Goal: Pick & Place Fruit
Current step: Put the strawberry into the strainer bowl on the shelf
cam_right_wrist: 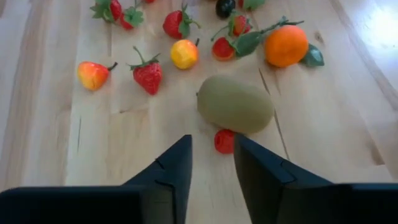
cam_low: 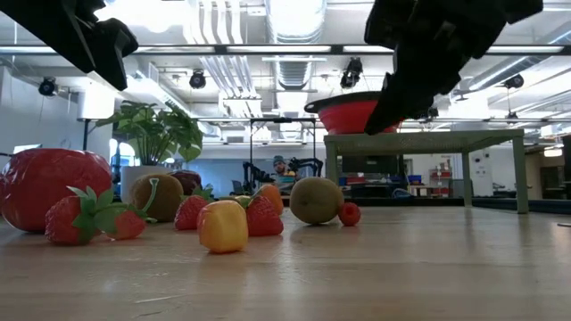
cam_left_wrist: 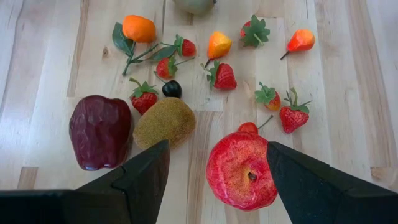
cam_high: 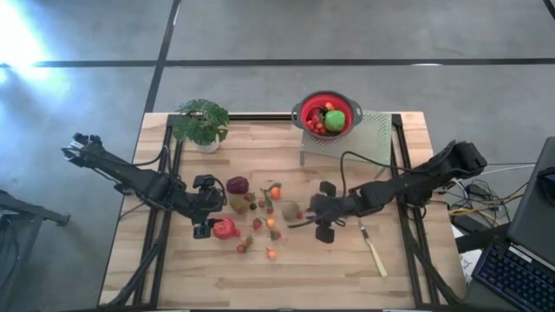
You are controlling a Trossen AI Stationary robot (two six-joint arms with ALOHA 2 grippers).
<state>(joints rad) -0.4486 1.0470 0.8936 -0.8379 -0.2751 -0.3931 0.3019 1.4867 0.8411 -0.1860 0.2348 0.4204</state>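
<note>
Small toy fruits lie scattered on the wooden table (cam_high: 173, 277) between my two grippers: strawberries, an orange (cam_right_wrist: 286, 45), a green kiwi (cam_right_wrist: 235, 104), a brown kiwi (cam_left_wrist: 165, 121) and a dark red apple (cam_left_wrist: 99, 130). My left gripper (cam_left_wrist: 216, 149) hangs open above a large red fruit (cam_left_wrist: 241, 169), its fingers wide on either side of it. My right gripper (cam_right_wrist: 212, 140) is slightly open and slants down over a small red cherry-sized fruit (cam_right_wrist: 224, 140) beside the green kiwi. In the low view the right gripper (cam_low: 393, 98) stands well above the tabletop.
A red colander (cam_high: 328, 114) holding a few fruits sits on a white perforated stand (cam_high: 373, 134) at the far right. A potted plant (cam_high: 201, 121) stands at the far left. A pale-handled knife (cam_high: 375, 251) lies near the right gripper.
</note>
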